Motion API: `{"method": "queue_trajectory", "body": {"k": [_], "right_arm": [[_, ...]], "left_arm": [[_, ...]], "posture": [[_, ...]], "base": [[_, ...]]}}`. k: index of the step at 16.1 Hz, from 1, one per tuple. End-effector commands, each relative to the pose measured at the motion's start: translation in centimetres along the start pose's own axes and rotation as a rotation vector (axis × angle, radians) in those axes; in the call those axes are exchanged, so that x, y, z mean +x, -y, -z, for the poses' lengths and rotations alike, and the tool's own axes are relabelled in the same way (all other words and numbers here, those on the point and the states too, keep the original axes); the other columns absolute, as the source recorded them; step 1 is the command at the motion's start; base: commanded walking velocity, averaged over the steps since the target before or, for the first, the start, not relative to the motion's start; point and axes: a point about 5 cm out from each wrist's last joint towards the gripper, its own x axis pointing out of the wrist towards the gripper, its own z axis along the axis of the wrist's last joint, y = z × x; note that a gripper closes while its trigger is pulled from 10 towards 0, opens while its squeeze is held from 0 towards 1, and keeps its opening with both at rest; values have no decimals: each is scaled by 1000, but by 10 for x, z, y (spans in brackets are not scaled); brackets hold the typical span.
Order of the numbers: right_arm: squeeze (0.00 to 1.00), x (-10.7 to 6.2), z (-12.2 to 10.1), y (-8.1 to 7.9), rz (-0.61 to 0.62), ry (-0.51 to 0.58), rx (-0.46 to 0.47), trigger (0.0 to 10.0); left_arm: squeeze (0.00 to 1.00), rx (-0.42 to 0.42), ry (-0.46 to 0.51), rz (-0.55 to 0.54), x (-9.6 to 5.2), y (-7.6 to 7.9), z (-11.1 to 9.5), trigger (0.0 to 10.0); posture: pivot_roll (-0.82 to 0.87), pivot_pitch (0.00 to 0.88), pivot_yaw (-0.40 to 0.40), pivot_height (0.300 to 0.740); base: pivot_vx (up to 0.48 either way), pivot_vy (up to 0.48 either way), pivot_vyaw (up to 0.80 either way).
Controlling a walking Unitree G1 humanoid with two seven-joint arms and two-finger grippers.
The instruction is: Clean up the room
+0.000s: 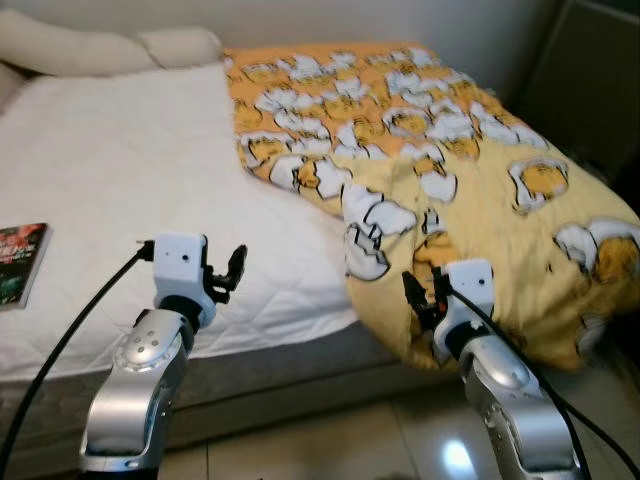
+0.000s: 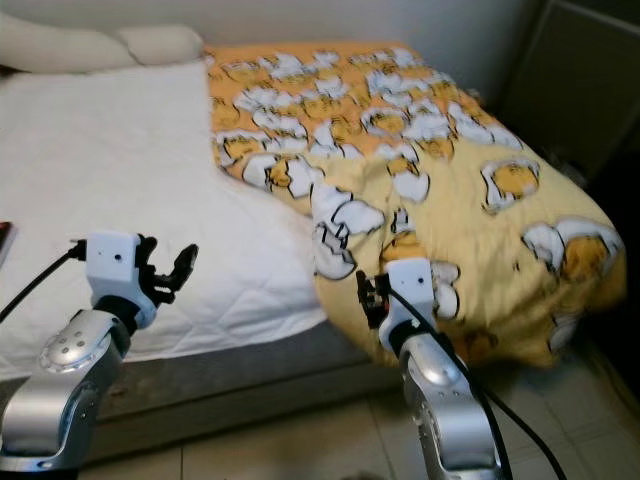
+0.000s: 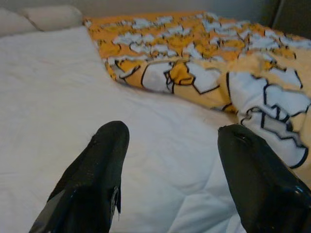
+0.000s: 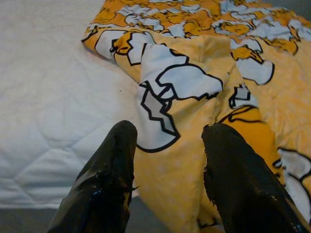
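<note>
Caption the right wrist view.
Open right gripper poised over rumpled yellow cartoon-print blanket beside white quilted mattress.

Bare mattress [image 1: 120, 170] beside heaped blanket [image 1: 480, 200]

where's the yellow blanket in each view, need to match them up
Left eye view: yellow blanket covers the bed's right half, drooping over the near edge.
Right eye view: same, slightly further left.
Left wrist view: upper right.
Right wrist view: top and right.
Shared landmark: white mattress cover beside it.
</note>
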Motion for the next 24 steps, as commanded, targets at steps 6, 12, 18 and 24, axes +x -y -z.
{"method": "queue_trajectory", "body": {"k": [6, 12, 18, 24], "right_arm": [[1000, -1, -1, 8, 28, -5, 23, 10000], [0, 1, -3, 7, 18, 4, -5, 10000], [0, 1, -3, 9, 18, 4, 20, 10000], [0, 1, -2, 10, 10, 6, -7, 10000]], "left_arm": [[1000, -24, 38, 42, 2, 6, -6, 10000], [157, 15, 33, 75, -6, 13, 1, 10000], [165, 33, 35, 101, -7, 20, 3, 10000], [165, 40, 32, 106, -8, 22, 5, 10000]], "posture": [[24, 0, 11, 740], [32, 0, 0, 740], [36, 0, -6, 740], [33, 0, -2, 740]], "base": [[0, 400, -800], [0, 0, -113], [272, 0, -490], [280, 0, -213]]}}
